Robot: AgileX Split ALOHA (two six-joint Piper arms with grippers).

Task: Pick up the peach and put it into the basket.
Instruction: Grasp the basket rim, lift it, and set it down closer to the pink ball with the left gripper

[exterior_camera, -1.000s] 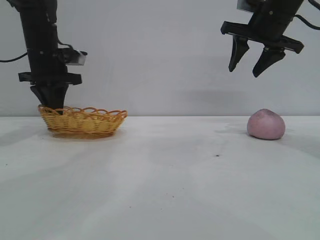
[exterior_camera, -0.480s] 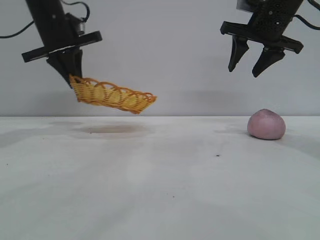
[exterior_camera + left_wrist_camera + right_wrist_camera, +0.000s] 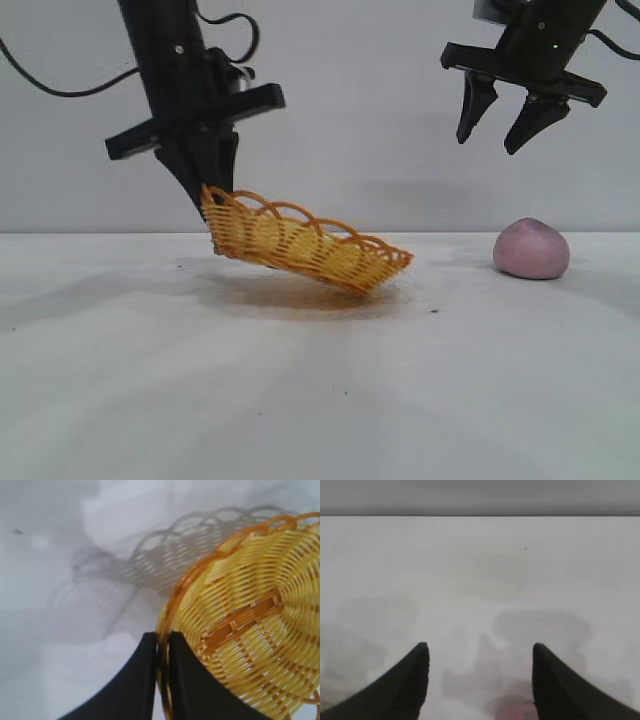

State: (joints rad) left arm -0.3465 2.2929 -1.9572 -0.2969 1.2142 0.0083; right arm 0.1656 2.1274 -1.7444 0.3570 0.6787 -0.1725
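Observation:
The orange-yellow woven basket (image 3: 305, 247) hangs tilted near the table's middle, its far end dipping to the tabletop. My left gripper (image 3: 208, 205) is shut on the basket's rim (image 3: 162, 645) at its raised left end, one finger inside and one outside. The pale pink peach (image 3: 531, 249) rests on the table at the right. My right gripper (image 3: 495, 140) hovers open high above the peach, slightly to its left, with nothing between its fingers. In the right wrist view only a pink sliver of the peach (image 3: 512, 710) shows below the open gripper (image 3: 479, 652).
The white tabletop (image 3: 320, 400) stretches bare in front of the basket and peach. A small dark speck (image 3: 435, 311) lies between them. A plain grey wall stands behind.
My left gripper closed on the basket's rim, lifted it off the table at the left and carried it rightward toward the middle, now lower and tilted. The right arm and the peach stayed still.

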